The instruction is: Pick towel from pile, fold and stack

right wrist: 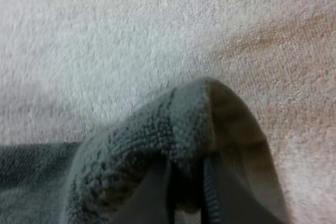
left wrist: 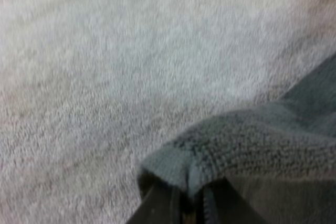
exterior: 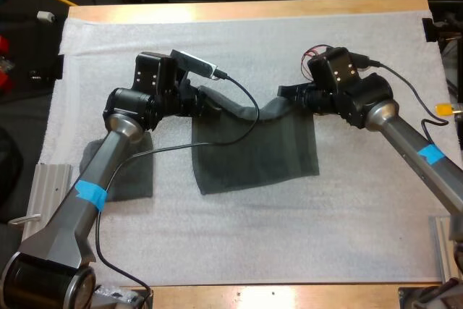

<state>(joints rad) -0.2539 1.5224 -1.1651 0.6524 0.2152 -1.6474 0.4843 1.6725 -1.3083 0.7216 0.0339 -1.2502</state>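
Note:
A dark grey-green towel hangs spread over the middle of the white mat, held up by its two far corners. My left gripper is shut on the towel's left corner, its fingers pinching the cloth. At the other corner my right gripper is shut on the towel, with its fingers pressing from both sides. The towel's near edge rests on the mat. Another dark towel lies flat under my left arm.
A metal bracket sits at the mat's left edge and another at the right edge. Wooden table edge runs along the front. Bare mat lies in front of the towel.

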